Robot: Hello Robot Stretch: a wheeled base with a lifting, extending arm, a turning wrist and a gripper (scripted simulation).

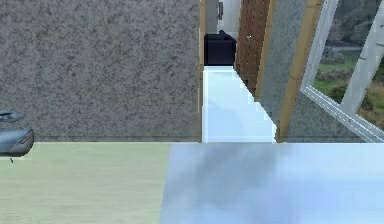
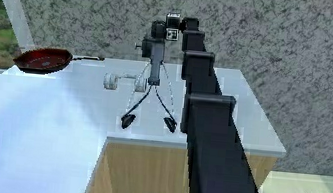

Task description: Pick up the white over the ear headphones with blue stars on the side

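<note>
A small white object with two rounded ends lies on the white tabletop, too small to name as headphones. My arm reaches out over this tabletop. The gripper points down toward the near part of the top, its thin fingers spread over bare white surface, so it holds nothing. The white object lies just left of the gripper's dark body, farther out than the fingertips.
A red frying pan sits at the tabletop's far left corner. A grey speckled wall backs the table. Ahead, a grey wall, a white-floored passage with a wooden door, and a grey object at the left edge.
</note>
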